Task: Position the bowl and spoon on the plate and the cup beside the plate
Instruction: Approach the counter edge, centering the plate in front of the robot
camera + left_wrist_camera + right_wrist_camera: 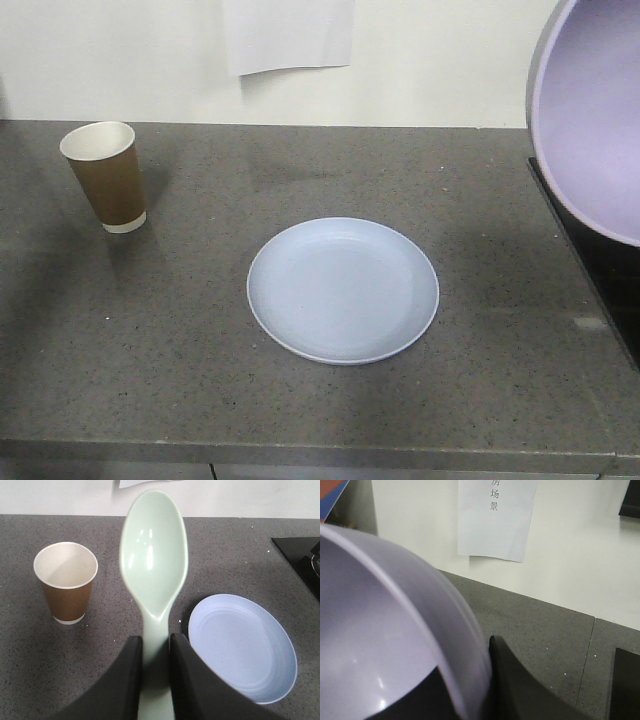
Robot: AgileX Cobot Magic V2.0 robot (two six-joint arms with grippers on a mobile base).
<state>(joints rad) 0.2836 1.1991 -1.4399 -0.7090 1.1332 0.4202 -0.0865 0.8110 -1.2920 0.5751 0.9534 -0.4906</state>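
Note:
The pale blue plate (343,290) lies flat in the middle of the grey counter, with nothing on it; it also shows in the left wrist view as the plate (243,647). The brown paper cup (105,175) stands upright at the far left, apart from the plate, cup (66,581). My left gripper (156,645) is shut on the handle of the mint-green spoon (154,560), held above the counter between cup and plate. The lavender bowl (590,110) hangs tilted at the right edge, high above the counter. My right gripper (470,672) is shut on the bowl's rim, bowl (380,630).
The grey speckled counter (200,330) ends at a white wall with a paper sheet (288,32) taped to it. A black surface (600,270) borders the counter on the right. The counter's front edge runs along the bottom of the front view.

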